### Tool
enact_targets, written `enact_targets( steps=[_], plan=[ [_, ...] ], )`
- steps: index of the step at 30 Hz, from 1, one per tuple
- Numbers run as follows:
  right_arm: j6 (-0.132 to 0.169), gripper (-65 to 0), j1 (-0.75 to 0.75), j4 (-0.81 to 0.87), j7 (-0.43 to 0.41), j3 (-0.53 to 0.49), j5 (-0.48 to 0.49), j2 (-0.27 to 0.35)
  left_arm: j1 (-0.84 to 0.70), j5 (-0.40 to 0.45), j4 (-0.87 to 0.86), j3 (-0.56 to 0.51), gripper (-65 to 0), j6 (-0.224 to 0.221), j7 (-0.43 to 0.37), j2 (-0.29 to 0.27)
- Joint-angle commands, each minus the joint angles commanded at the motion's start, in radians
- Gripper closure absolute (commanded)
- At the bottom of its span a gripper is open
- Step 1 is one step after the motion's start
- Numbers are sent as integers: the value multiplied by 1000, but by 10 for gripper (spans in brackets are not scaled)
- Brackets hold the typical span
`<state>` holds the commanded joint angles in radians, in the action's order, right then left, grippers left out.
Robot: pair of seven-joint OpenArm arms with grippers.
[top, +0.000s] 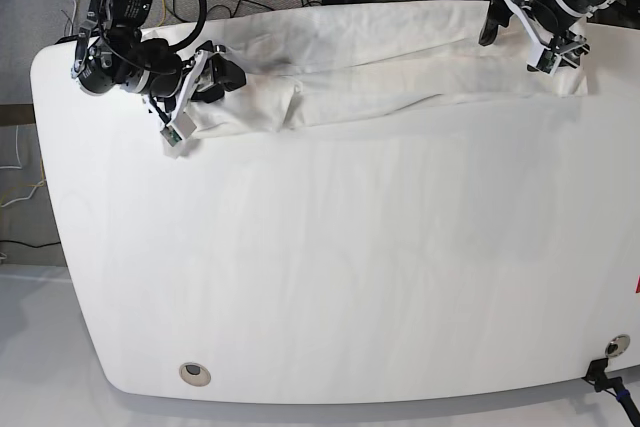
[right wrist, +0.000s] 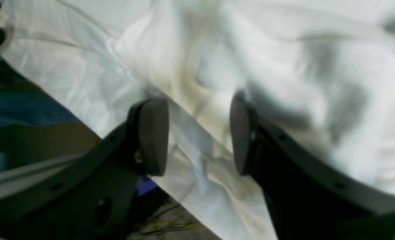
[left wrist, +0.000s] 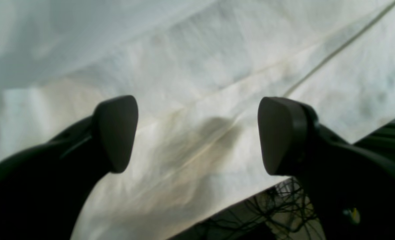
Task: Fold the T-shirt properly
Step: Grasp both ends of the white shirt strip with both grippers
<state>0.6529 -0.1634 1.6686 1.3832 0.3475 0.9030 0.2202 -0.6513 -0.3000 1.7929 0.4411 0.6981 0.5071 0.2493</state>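
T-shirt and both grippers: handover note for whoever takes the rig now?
Left gripper: jaws apart, over the T-shirt, nothing clearly pinched.
Right gripper: jaws apart, over rumpled cloth, no clear grip.
T-shirt: a long strip along the table edge beneath both arms, creased, bunched more at the right gripper's end.
Done: it lies in a narrow band; whether by deliberate folds, can't tell.
Left: smooth the creases, probably fold down to a neat packet.

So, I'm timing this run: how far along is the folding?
The white cotton T-shirt lies in a long, creased strip along the table's edge, seemingly partly gathered. Both black grippers, left and right, hover with jaws apart. Flattening and final folding likely remain.
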Motion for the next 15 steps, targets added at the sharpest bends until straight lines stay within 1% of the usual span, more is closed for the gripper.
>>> enact_targets(
  steps=[2,6,9,10,11,12,13,15],
  plan=[
    [0,-290,2,-61,-32,0,0,3,17,2,-34,0,-534,0,0,0],
    [0,-289,15,-129,-84,0,0,31,66,2,-94,0,-534,0,0,0],
    [0,-287,25,-133,-91,0,0,31,89,2,-123,-2,-532,0,0,0],
    [0,-268,26,-133,-91,0,0,32,97,2,-132,-12,-521,0,0,0],
    [0,-229,28,-133,-91,0,0,43,107,2,-138,-29,-485,0,0,3],
    [0,-177,29,-133,-91,0,0,48,115,2,-144,-43,-435,0,0,5],
    [0,-123,29,-135,-95,0,0,49,124,12,-153,-52,-374,0,0,5],
    [-2,-16,29,-135,-114,0,0,51,155,69,-172,-61,-246,0,0,3]
  ],
)
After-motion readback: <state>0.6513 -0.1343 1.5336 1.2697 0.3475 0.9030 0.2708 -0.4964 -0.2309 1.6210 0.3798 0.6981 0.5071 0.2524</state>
